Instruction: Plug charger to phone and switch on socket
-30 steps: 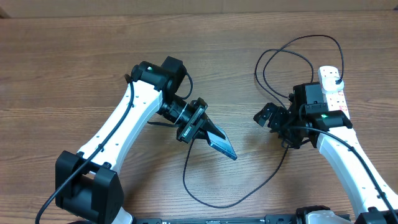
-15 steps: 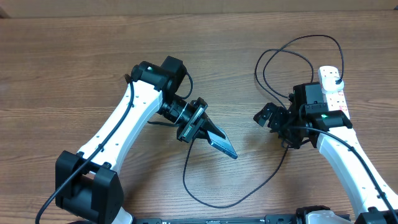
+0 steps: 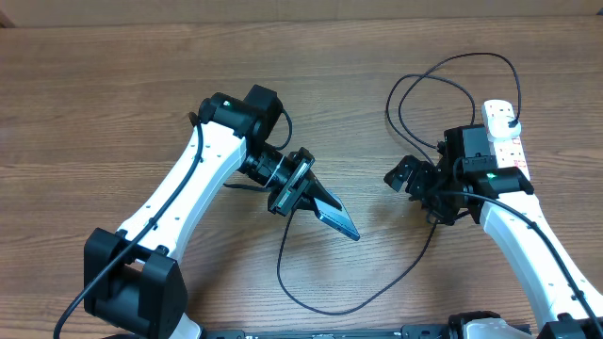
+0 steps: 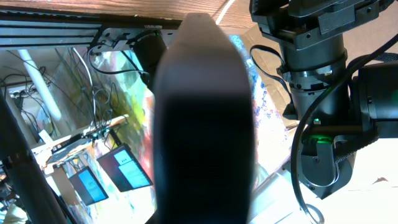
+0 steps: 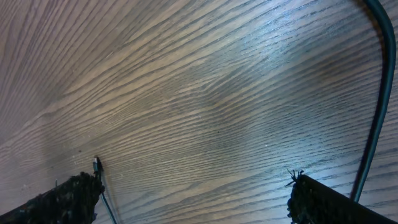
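Note:
My left gripper (image 3: pixel 317 201) is shut on the phone (image 3: pixel 341 224) and holds it tilted above the table's middle. In the left wrist view the phone's dark body (image 4: pixel 202 124) fills the centre and hides the jaws. The charger's thin black cable (image 3: pixel 415 259) loops from the socket (image 3: pixel 506 132) at the far right, past my right arm, round to the front and back under the phone. My right gripper (image 3: pixel 399 175) is open and empty above bare wood (image 5: pixel 193 180). A thin cable end with a small tip (image 5: pixel 97 165) lies beside its left finger.
The wooden table (image 3: pixel 113 104) stretches wide at the left and far side. The right arm covers the near part of the socket. A thicker black cable (image 5: pixel 376 118) hangs at the right of the right wrist view.

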